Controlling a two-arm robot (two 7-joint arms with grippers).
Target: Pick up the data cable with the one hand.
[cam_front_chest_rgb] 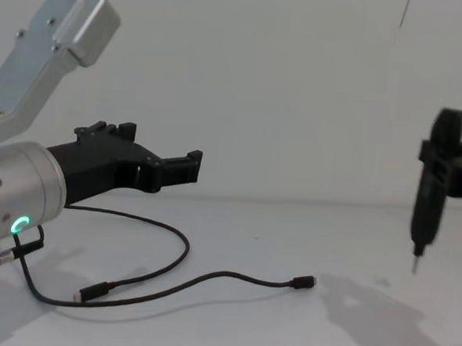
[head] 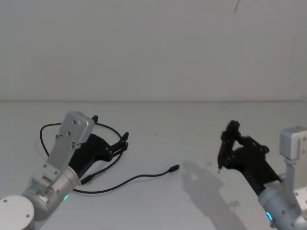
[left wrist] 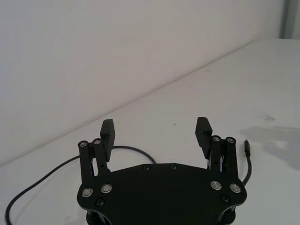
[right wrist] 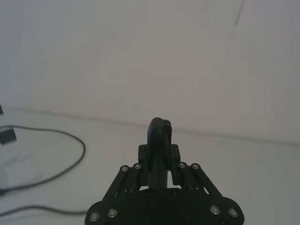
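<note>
While left gripper (left wrist: pixel 155 126) hovers, jaws spread, data cable (head: pixel 144 176) loops prob. under it; thin cord may slip if closed off-centre; right gripper (head: pixel 229 143) well apart, clamping pen tool (cam_front_chest_rgb: pixel 428 202)

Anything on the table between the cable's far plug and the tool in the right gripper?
No. Between the data cable's plug and the black tool in the right gripper, the table is bare but for shadow: chest view.

Matt blk data cable (head: pixel 139 177), smooth table (head: pixel 192 124)
</note>
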